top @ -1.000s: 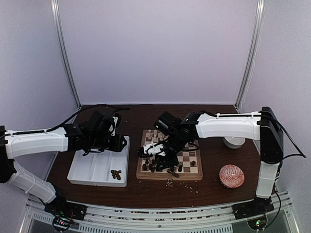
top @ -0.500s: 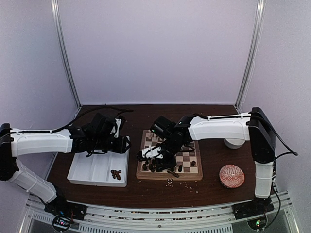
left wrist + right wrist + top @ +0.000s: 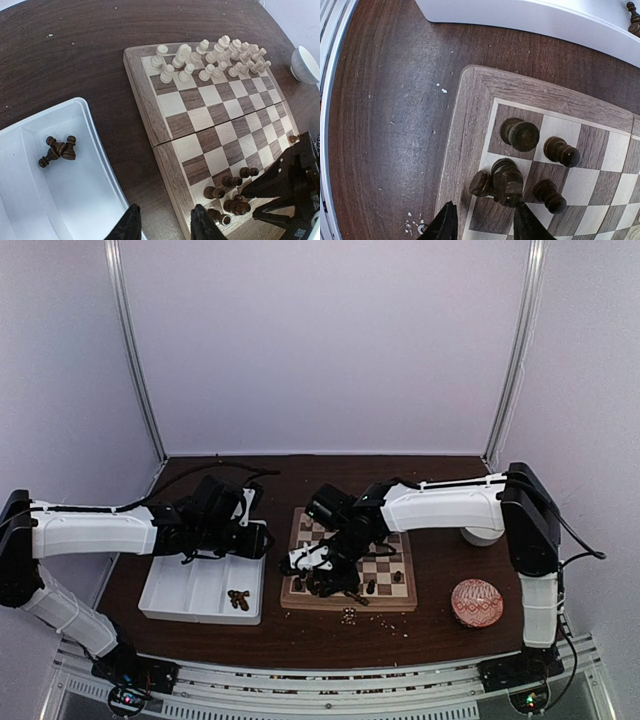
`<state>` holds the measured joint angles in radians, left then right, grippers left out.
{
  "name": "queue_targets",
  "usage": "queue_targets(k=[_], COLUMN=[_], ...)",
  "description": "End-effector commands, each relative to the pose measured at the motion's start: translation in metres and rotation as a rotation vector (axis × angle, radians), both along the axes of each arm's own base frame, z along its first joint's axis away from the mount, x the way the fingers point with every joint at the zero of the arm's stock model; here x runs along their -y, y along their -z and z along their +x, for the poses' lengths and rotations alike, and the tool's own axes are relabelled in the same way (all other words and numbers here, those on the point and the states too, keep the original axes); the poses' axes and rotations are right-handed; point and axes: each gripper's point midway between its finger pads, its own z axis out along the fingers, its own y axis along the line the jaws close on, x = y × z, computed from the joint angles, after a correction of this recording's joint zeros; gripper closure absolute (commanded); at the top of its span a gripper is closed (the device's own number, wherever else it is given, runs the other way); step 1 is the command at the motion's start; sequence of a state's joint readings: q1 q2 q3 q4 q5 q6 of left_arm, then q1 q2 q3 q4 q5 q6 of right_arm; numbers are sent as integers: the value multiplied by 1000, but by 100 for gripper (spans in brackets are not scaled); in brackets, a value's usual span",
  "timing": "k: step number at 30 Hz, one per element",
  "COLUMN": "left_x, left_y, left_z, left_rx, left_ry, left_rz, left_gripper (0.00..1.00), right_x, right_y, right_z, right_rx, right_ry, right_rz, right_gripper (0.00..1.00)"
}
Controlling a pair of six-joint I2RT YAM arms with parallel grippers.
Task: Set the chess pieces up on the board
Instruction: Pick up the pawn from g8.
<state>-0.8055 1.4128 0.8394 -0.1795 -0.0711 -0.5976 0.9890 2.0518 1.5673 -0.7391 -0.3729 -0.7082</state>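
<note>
Starting nearest the arms, the right gripper (image 3: 484,220) hangs over the near-left corner of the board (image 3: 462,130), fingers parted with nothing pinched between them. One dark piece (image 3: 507,181) stands just beyond the tips, touching a smaller neighbour, so the spread looks meant to clear it. Other dark chessmen (image 3: 235,192) cluster loosely on the near rows, several off-centre. Left of the board, the left gripper (image 3: 165,222) hovers at the right edge of the white tray (image 3: 75,205), fingers apart and empty, probably because a few tipped pieces (image 3: 57,150) lie there waiting. Farthest, the cream set (image 3: 215,57) stands along the far two rows.
</note>
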Motion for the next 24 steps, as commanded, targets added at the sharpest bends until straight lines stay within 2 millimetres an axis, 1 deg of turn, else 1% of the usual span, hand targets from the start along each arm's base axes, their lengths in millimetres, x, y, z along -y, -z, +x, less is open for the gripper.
queue_targets(k=[1, 13, 19, 24], left_x=[3, 5, 5, 5], left_y=[-2, 3, 6, 4], left_z=[4, 3, 2, 3], left_rx=[16, 3, -2, -2], left_ry=[0, 8, 10, 12], left_rz=[-34, -34, -32, -29], left_gripper=[66, 66, 66, 66], right_x=[-7, -2, 3, 8], right_y=[1, 17, 17, 10], right_z=[5, -2, -8, -18], right_rx=[24, -6, -17, -37], right_ry=[2, -20, -38, -54], right_rz=[5, -23, -28, -9], right_gripper=[60, 60, 64, 67])
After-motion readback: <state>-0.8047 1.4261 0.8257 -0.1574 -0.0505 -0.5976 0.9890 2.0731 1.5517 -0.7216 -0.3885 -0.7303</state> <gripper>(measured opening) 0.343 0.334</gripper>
